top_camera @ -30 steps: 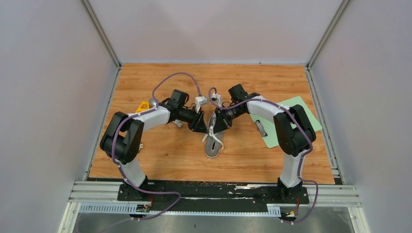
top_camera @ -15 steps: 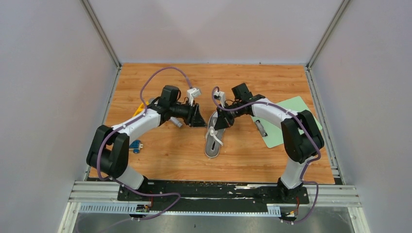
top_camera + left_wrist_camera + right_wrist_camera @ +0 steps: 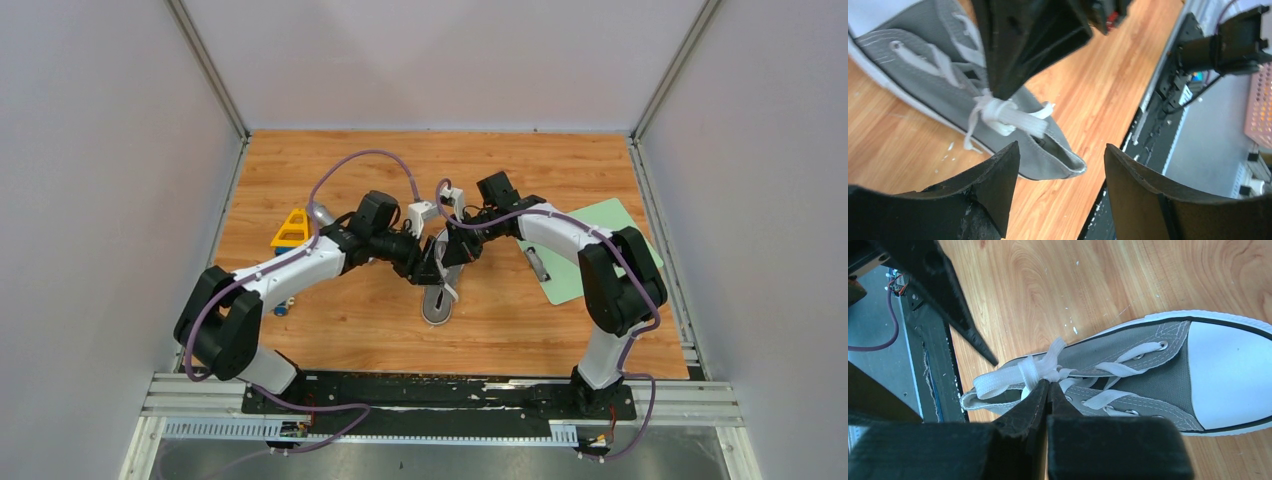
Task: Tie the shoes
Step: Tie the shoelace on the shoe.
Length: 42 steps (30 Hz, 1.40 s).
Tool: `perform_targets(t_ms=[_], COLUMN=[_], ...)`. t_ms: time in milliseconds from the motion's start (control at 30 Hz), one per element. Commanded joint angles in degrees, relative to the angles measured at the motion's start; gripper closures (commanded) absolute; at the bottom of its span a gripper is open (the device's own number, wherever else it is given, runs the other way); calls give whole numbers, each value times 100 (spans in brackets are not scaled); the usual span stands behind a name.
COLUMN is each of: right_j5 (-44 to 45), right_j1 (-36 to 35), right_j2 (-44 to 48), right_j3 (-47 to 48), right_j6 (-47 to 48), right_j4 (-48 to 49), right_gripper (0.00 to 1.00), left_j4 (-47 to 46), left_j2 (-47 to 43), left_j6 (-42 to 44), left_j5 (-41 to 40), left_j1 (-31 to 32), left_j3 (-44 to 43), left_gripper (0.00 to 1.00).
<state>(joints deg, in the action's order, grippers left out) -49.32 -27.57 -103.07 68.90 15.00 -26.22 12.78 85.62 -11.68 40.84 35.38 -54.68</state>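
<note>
Right wrist view showed us our right hand (image 3: 1048,384) shut on the laces (image 3: 998,381) of the shoe (image 3: 1158,377), our left hand (image 3: 1062,150) wide open, empty

A wood-grain tabletop (image 3: 340,335) carries everything. Near its middle a small grey canvas sneaker (image 3: 436,308) stands on its sole, heel toward the near edge and white toe cap (image 3: 1228,375) pointing away. Its white laces (image 3: 1013,376) are bunched over the tongue. White specks (image 3: 1075,330) dot the wood just beside the shoe. At the right side lies a pale green mat (image 3: 630,216), turned at an angle, with a small grey metal piece (image 3: 537,263) at its left edge. On the left sits a yellow triangular block (image 3: 292,226) with blue under it, a silvery rounded object (image 3: 319,211) just beside it. A small blue piece (image 3: 281,306) lies nearer the front.
</note>
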Motion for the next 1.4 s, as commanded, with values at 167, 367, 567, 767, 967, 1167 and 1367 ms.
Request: perform_targets(t_ms=[167,367,567,767,967,1167,1367], right_j5=[-43,-36,9,114,122,357,567], right_j1=[-20,-20,-21,6,5,72,223], right_j2=[67,59,62,144,142,240,635], right_j3=[9,-8,-25,-114,-123,-178,-580], right_j6=[-77,-77,-64,-58,-85,-159,-80], right_j4=[212,218,220,210,218,225,183], right_gripper=[100,100,100,100,100,100,100], left_j4=[-72,-370,-566,-269,-332,-156,-147], left_j2=[78,304,289,136,-127,-98,-96], left_j6=[-875,-895,-897,-770,-821,-613,-366], left_j5=[-848,-389,-50,-44,142,-128,-292], left_j1=[-32,-36,-178,-500,-567,-602,-637], left_j3=[-158,-270,-173,27,237,426,760], left_gripper=[31,49,90,100,100,100,100])
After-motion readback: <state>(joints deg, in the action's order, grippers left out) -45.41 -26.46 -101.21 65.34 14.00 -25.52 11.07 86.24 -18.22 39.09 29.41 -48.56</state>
